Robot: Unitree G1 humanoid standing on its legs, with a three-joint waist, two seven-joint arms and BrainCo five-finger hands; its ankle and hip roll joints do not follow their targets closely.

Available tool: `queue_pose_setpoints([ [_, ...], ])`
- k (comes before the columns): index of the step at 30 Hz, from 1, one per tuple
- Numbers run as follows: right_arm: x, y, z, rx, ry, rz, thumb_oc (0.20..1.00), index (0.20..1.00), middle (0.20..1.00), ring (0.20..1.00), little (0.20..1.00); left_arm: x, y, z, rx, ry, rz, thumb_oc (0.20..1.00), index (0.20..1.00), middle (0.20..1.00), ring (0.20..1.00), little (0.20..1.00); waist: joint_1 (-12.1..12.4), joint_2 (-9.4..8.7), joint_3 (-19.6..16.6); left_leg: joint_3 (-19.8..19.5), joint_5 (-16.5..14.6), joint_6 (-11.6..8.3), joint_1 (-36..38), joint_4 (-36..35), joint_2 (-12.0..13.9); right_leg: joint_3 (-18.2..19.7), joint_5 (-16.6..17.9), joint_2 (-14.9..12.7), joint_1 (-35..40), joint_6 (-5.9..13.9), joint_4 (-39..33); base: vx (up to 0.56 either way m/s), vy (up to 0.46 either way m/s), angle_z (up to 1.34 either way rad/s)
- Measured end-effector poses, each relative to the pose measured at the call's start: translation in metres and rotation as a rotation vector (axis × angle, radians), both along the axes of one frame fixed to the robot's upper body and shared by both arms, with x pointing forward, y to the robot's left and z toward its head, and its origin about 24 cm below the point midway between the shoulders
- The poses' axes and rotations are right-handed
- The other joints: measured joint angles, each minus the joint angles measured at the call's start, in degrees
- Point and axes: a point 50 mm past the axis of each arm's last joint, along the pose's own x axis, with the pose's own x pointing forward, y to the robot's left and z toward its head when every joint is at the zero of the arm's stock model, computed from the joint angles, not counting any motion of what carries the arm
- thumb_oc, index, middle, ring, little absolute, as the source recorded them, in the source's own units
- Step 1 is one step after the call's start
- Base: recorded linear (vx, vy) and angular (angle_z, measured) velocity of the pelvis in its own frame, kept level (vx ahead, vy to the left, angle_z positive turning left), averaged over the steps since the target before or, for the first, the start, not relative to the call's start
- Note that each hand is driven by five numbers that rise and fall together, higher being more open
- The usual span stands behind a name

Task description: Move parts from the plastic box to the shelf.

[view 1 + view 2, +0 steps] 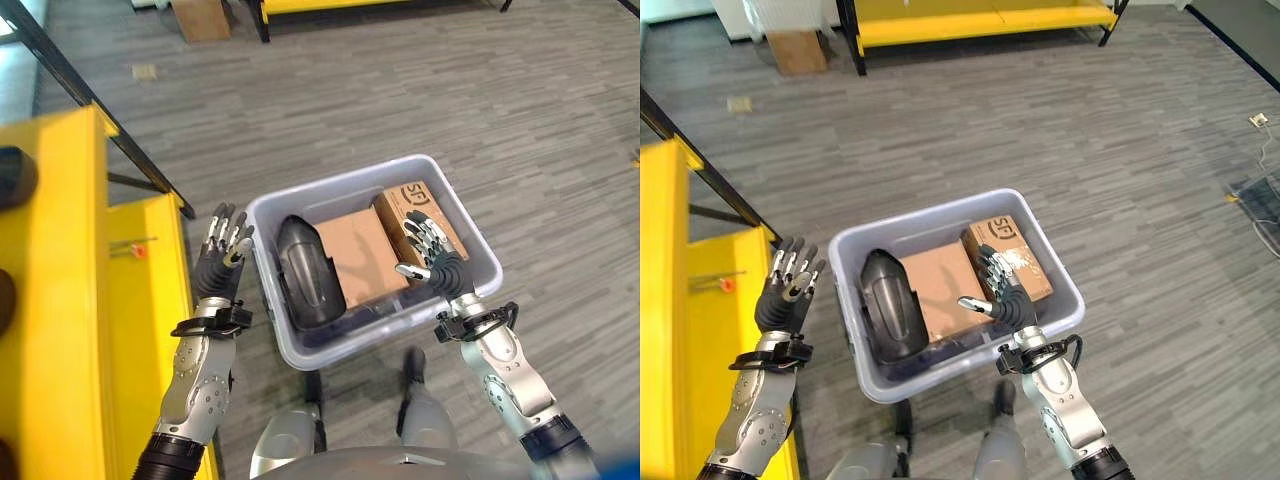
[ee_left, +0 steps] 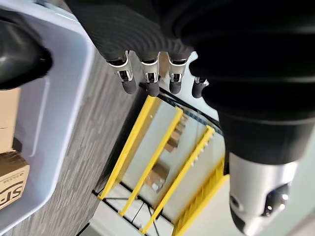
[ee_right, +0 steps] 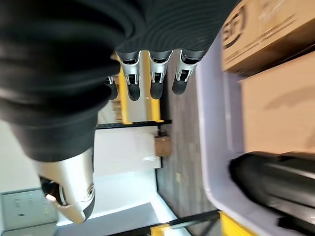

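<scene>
Both hands are up and empty, fingers straight: the left hand [image 1: 224,250] hovers just outside the plastic box [image 1: 470,285], between it and the yellow shelf [image 1: 70,300]; the right hand [image 1: 432,255] hangs over the box's right side, seemingly lining up for a reach. The parts sit inside, untouched: a black moulded part [image 1: 305,270], a plain carton [image 1: 362,255] and a printed carton [image 1: 405,205]. Dark items beneath the plain carton are hard to make out.
</scene>
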Motion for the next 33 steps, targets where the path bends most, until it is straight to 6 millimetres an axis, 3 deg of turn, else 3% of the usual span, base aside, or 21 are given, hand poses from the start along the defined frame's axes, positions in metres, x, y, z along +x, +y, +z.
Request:
queue_pose_setpoints([
  [1, -0.002, -0.001, -0.003, 0.000, 0.012, -0.005, 1.000, 1.000, 1.000, 1.000, 1.000, -0.002, -0.001, -0.002, -0.001, 0.009, -0.003, 1.000, 1.000, 1.000, 1.000, 1.000, 0.0, 0.10, 0.2, -1.5, 0.3, -0.56, -0.4, 0.2, 0.2, 0.0, 0.3, 0.5, 1.3, -0.35, -0.2, -0.10, -0.282, 0.74],
  [3, -0.004, -0.002, 0.000, -0.001, 0.002, -0.001, 1.000, 1.000, 1.000, 1.000, 1.000, -0.006, -0.002, 0.004, 0.010, -0.015, -0.019, 1.000, 1.000, 1.000, 1.000, 1.000, 0.9, -1.56, 0.3, -3.3, 0.7, -2.58, -3.3, 0.8, 1.1, -2.4, -0.4, 2.0, 1.6, -1.22, 0.1, -0.07, -0.127, 0.66],
  [4, 0.002, -0.004, 0.011, -0.001, -0.046, -0.002, 1.000, 1.000, 1.000, 1.000, 1.000, -0.004, -0.002, 0.006, 0.009, -0.023, -0.021, 1.000, 1.000, 1.000, 1.000, 1.000, 1.1, -1.21, 1.6, -4.4, 0.9, -3.85, -5.7, 1.8, 2.5, -2.6, -1.7, 3.3, 0.5, -1.31, 0.2, -0.07, -0.139, 0.34],
  [7, 0.009, -0.015, 0.025, -0.029, -0.101, -0.021, 1.000, 1.000, 1.000, 1.000, 1.000, 0.000, -0.019, 0.005, 0.005, -0.017, -0.081, 1.000, 1.000, 1.000, 1.000, 1.000, 0.0, 3.15, 4.7, -4.6, 1.7, -5.88, -6.7, 1.6, 6.1, -2.7, -2.4, 6.8, -0.4, -2.59, 0.1, -0.08, -0.127, -0.01],
  [11, 0.013, -0.018, 0.039, -0.007, -0.152, -0.054, 1.000, 1.000, 1.000, 1.000, 1.000, 0.016, -0.027, 0.024, 0.066, -0.099, -0.091, 1.000, 1.000, 1.000, 1.000, 1.000, -2.2, 3.77, 7.5, -4.0, 3.1, -7.87, -8.3, 0.3, 8.8, -2.3, -2.6, 9.5, -3.3, -4.53, 0.1, -0.06, -0.062, -0.20],
  [15, 0.016, -0.016, 0.056, 0.025, -0.226, -0.079, 1.000, 1.000, 1.000, 1.000, 1.000, 0.031, -0.038, 0.044, 0.085, -0.180, -0.068, 1.000, 1.000, 1.000, 1.000, 1.000, -3.4, 3.52, 9.8, -1.8, 4.2, -8.55, -10.1, -0.6, 10.3, -0.2, -1.7, 11.2, -7.0, -5.78, 0.1, -0.05, -0.041, -0.31],
  [20, 0.022, -0.015, 0.069, 0.057, -0.289, -0.117, 1.000, 1.000, 1.000, 1.000, 1.000, 0.045, -0.046, 0.051, 0.117, -0.198, 0.000, 1.000, 1.000, 1.000, 1.000, 1.000, -3.6, 3.76, 11.3, -0.9, 4.8, -9.10, -12.7, -0.8, 11.3, 0.5, -1.0, 12.3, -10.4, -6.53, 0.1, -0.03, -0.059, -0.12],
  [28, 0.026, -0.012, 0.080, 0.102, -0.345, -0.180, 1.000, 1.000, 1.000, 1.000, 1.000, 0.061, -0.029, 0.041, 0.321, -0.115, 0.207, 1.000, 1.000, 1.000, 1.000, 1.000, -3.4, 2.78, 13.1, 0.2, 5.0, -9.22, -14.3, -1.7, 11.6, 1.1, -1.0, 12.6, -12.9, -6.57, 0.1, -0.01, -0.018, -0.05],
  [31, 0.027, -0.012, 0.084, 0.114, -0.362, -0.193, 1.000, 1.000, 1.000, 1.000, 1.000, 0.066, -0.019, 0.050, 0.287, -0.121, 0.331, 1.000, 1.000, 1.000, 1.000, 1.000, -3.1, 2.00, 14.3, 0.3, 5.1, -9.25, -15.3, -1.6, 11.6, 1.2, -0.7, 12.6, -13.9, -6.67, 0.1, 0.00, 0.000, 0.00],
  [33, 0.027, -0.013, 0.085, 0.122, -0.367, -0.210, 1.000, 1.000, 1.000, 1.000, 1.000, 0.067, -0.014, 0.057, 0.352, -0.145, 0.407, 1.000, 1.000, 1.000, 1.000, 1.000, -3.3, 0.91, 15.2, 0.1, 5.1, -9.25, -15.9, -1.5, 11.6, 1.1, -0.7, 12.6, -14.4, -6.67, 0.1, -0.01, -0.011, 0.02],
])
